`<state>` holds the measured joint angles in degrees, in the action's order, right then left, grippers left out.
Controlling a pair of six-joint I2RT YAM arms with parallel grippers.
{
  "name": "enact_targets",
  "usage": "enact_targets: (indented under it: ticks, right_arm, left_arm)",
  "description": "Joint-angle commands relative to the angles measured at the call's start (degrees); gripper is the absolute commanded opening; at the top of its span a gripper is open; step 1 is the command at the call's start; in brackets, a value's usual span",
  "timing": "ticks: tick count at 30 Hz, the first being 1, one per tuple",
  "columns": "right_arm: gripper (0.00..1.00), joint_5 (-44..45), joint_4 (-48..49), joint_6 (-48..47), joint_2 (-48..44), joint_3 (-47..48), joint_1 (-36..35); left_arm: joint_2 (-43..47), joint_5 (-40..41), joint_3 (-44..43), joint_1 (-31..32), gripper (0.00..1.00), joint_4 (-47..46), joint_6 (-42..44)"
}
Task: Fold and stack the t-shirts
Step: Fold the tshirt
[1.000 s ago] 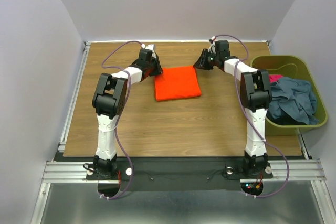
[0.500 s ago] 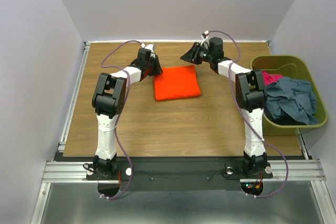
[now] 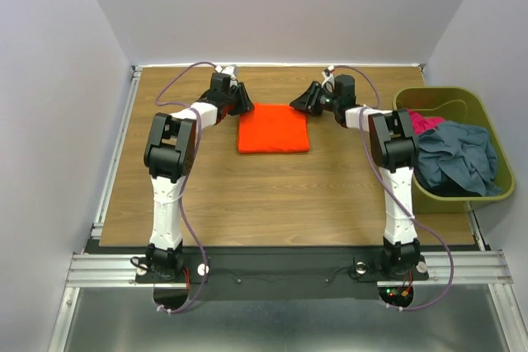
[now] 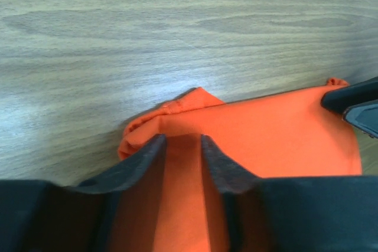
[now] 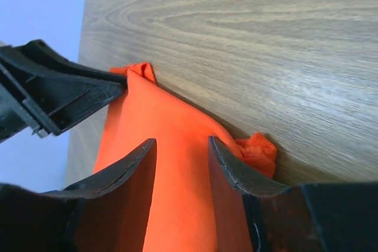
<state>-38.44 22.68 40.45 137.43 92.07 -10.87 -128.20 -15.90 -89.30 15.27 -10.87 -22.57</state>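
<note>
Two shirts, blue-grey [image 3: 459, 158] and pink [image 3: 428, 122], in olive tub [image 3: 483, 110]; both arms' jaws spread over orange shirt [image 3: 274, 129].

Overhead cam sits high behind both arm bases, looking down and forward over the whole table [image 3: 272, 195]. Each wrist cam rides super close, peering past its own fingers at a far corner of the folded orange shirt [image 3: 274, 129]. Both wrist views share that shirt, and each catches the opposite end effector.

Orange t-shirt [image 3: 274, 129]; blue-grey t-shirt [image 3: 459, 157], magenta t-shirt [image 3: 425, 122]; olive tub [image 3: 462, 199]; wood-grain table [image 3: 272, 195].
</note>
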Motion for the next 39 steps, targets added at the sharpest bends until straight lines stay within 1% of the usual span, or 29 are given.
enact_targets:
  ticks: [1,2,3,4,5,7,10,11,13,14,16,18,19,21,22,25,26,27,28,30,33,35,36,39]
  right_arm:
    - [0.47,-1.72,-1.76,-1.43,-6.28,0.66,0.94]
    - [0.47,-2.08,-1.76,-1.07,-7.42,0.04,0.86]
    - [0.47,-2.43,-1.85,-0.72,-10.22,-1.27,0.85]
    - [0.47,-2.96,-1.93,-0.02,-11.55,-2.41,0.68]
    - [0.47,-4.18,-1.76,0.24,-14.44,-3.38,0.50]
    - [0.47,-6.55,-1.85,0.86,-16.91,-6.71,0.07]
    - [0.43,-9.19,-2.11,1.47,-20.61,-10.23,-0.99]
    - [0.39,-11.12,-2.02,1.56,-21.05,-12.68,-1.25]
    - [0.34,-12.71,-2.20,0.87,-22.28,-15.16,-1.96]
    - [0.29,-13.50,-2.20,0.43,-22.46,-18.21,-2.13]
    - [0.23,-14.29,-2.02,-0.63,-22.55,-21.13,-2.13]
    - [0.20,-14.65,-1.93,-1.68,-21.77,-24.20,-2.13]
    - [0.18,-15.00,-1.85,-2.64,-20.11,-25.00,-2.13]
    - [0.15,-14.92,-1.93,-3.97,-18.17,-26.58,-2.22]
    - [0.12,-14.13,-2.02,-4.75,-17.37,-27.03,-2.05]
    - [0.10,-10.27,-2.37,-6.25,-16.84,-30.27,-1.26]
    - [0.09,-7.73,-3.07,-7.04,-18.06,-30.63,-0.82]
    - [0.09,-6.66,-4.64,-8.18,-18.68,-30.55,-0.82]
    - [0.09,-5.70,-8.57,-10.63,-19.38,-29.07,-0.82]
    - [0.09,-6.03,-10.89,-11.44,-21.66,-27.57,-0.90]
    - [0.10,-7.97,-11.43,-9.60,-23.95,-24.76,-1.60]
    - [0.11,-9.64,-11.43,-7.93,-24.49,-22.39,-3.79]
    - [0.11,-10.16,-11.34,-7.23,-24.31,-19.76,-4.59]
    - [0.11,-11.66,-11.16,-4.77,-21.42,-13.34,-9.50]
  left_arm:
    - [4.70,0.70,-0.18,-0.77,0.48,3.84,-0.01]
    - [6.28,0.61,0.69,-0.77,0.50,3.93,-0.37]
    - [9.69,0.87,1.40,-0.68,0.54,3.76,-0.63]
    - [11.64,1.05,2.19,-0.59,0.56,3.75,-0.98]
    - [15.49,1.66,4.29,-0.50,0.56,3.75,-2.38]
    - [19.11,1.84,8.06,0.02,0.57,3.49,-5.71]
    - [25.44,1.14,12.55,0.46,0.57,3.23,-8.71]
    - [26.68,0.61,15.70,0.99,0.55,2.88,-9.50]
    - [29.23,-0.36,18.97,1.69,0.48,1.04,-10.65]
    - [29.50,-0.18,21.68,2.04,0.45,0.60,-10.66]
    - [28.89,-0.44,23.81,2.75,0.38,-0.11,-10.74]
    - [27.49,-0.80,26.71,2.93,0.34,-1.51,-10.92]
    - [26.96,-0.80,28.63,2.93,0.31,-2.21,-11.18]
    - [25.29,-0.01,29.79,2.93,0.29,-3.18,-11.01]
    - [24.76,0.25,30.58,2.93,0.27,-3.28,-11.01]
    - [22.91,2.01,31.64,2.84,0.24,-3.19,-10.39]
    - [22.65,4.19,32.77,2.84,0.20,-3.10,-10.30]
    - [22.65,4.99,33.22,2.84,0.20,-3.10,-10.13]
    - [22.65,5.35,33.57,2.84,0.20,-2.93,-9.87]
    - [23.43,4.92,33.66,2.84,0.20,-2.14,-9.43]
    - [25.36,4.30,33.40,2.93,0.21,-1.70,-9.51]
    - [27.04,4.74,32.79,3.01,0.22,-1.43,-9.42]
    - [27.30,5.09,32.52,2.93,0.22,-0.91,-9.34]
    - [27.31,5.44,31.82,3.01,0.23,-0.38,-8.90]
